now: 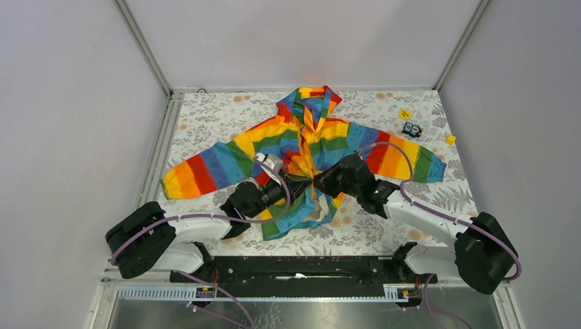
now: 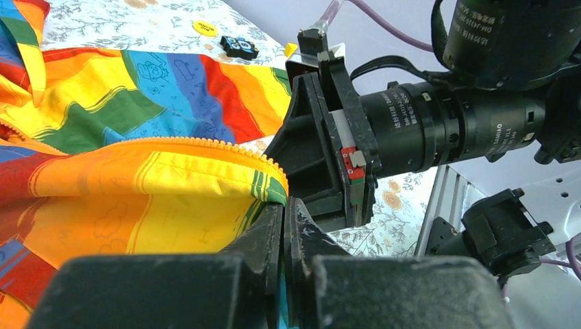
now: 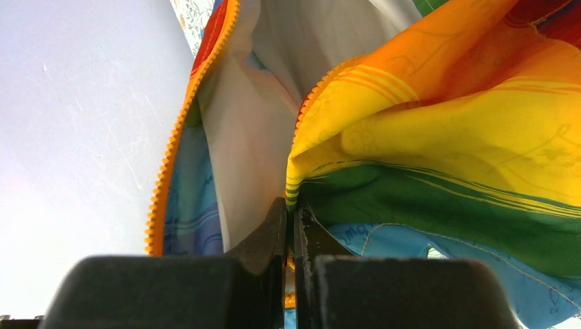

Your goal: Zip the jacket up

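While the small rainbow-striped hooded jacket [image 1: 322, 133] lay spread on the floral-patterned counter [image 1: 205, 110] at the middle of the top view, hood toward the upper edge and sleeves out to either side, both arms met at its open front. The left end effector [image 2: 283, 209] was pinched closed on cloth just below the orange zipper teeth [image 2: 205, 142]. The right end effector [image 3: 290, 212] was clamped on a yellow-and-green edge beside the white lining [image 3: 246, 137].

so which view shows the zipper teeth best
Right wrist: both rows of orange zipper teeth show close up, apart, with white lining between. Left wrist shows one row along the jacket edge. In top external the teeth are too small to make out.
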{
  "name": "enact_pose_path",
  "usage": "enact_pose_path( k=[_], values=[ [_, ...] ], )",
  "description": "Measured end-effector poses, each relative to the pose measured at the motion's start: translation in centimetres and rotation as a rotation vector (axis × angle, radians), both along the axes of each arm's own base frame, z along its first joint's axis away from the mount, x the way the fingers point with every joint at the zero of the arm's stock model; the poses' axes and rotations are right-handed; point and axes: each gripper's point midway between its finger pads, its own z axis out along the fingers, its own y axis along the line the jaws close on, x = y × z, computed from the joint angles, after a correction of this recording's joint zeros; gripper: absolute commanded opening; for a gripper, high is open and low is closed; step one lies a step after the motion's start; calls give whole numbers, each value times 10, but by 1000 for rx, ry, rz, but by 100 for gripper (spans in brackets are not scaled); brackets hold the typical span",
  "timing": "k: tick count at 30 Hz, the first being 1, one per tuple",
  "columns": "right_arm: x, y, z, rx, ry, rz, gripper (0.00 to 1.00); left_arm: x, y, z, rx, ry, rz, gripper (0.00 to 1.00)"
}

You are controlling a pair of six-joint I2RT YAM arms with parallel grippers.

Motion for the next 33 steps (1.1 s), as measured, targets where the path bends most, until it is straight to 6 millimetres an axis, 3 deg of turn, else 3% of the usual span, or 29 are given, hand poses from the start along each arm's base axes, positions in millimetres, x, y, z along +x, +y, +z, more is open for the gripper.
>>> enact_pose_path(
  k=[11, 17, 20, 29, 33],
  values=[
    [6, 3, 9, 61, 10, -44, 0, -5, -5, -8, -15, 38, -16, 1],
    [11, 7, 17, 131, -7, -71, 0, -3, -4, -8, -46, 90, 14, 40],
    [10, 5, 14, 139, -3, -82, 0, -2, 0, -9, -61, 133, 43, 52],
    [11, 6, 15, 167, -6, -90, 0, -3, 24, 5, -112, 225, 131, 70],
    [11, 7, 16, 172, -6, -92, 0, -6, 33, -3, -93, 298, 162, 75]
  ],
)
